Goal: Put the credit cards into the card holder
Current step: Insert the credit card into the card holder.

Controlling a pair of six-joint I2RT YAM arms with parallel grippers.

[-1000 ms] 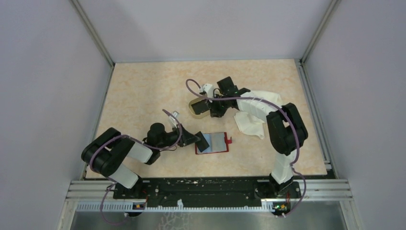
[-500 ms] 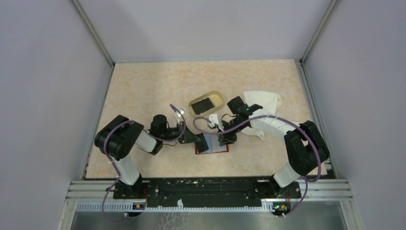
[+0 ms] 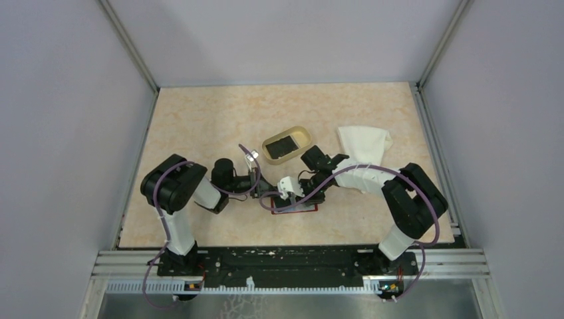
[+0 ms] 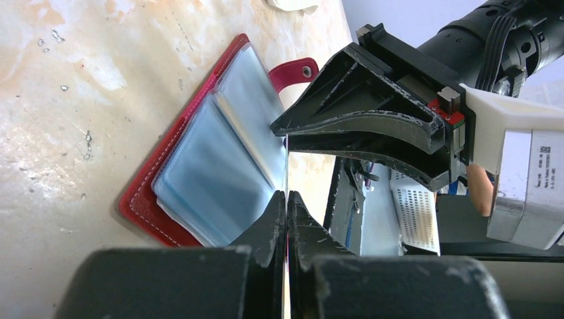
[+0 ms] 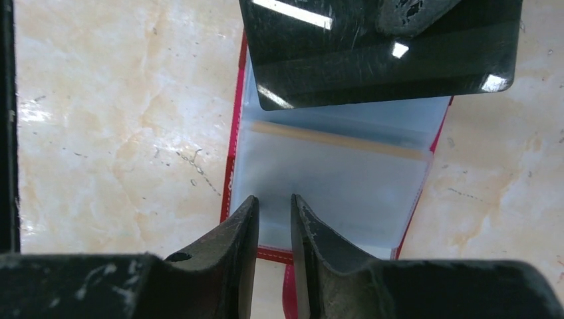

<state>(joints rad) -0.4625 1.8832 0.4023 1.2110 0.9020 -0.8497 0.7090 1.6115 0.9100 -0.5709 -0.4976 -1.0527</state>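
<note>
Held over the left end of the open red card holder point(image 5: 332, 186): a black credit card point(image 5: 372, 60), pinched tight by one edge in the left fingers point(image 4: 274, 219). Holder flat on the surface point(image 3: 199, 126) between the two arms, clear sleeves facing up (snap tab point(image 4: 292, 70) on the side toward the right arm). Just right of the card, low above the sleeves, a narrow gap apart and gripping nothing: the right fingers point(image 5: 243, 232).

Long edge of the card slightly tilted to the pale strip across the sleeves, but probably a short slide rightward and down into a pocket, with the left arm the one to make it.

Against a second ago: right arm swung from the tan tray point(image 3: 302, 136) at the far side down to the holder, leaving the tray's black cards point(image 3: 284, 146) uncovered and the white cloth point(image 3: 364, 141) more exposed. Left elbow shifted right, card and holder now mostly hidden from above.
</note>
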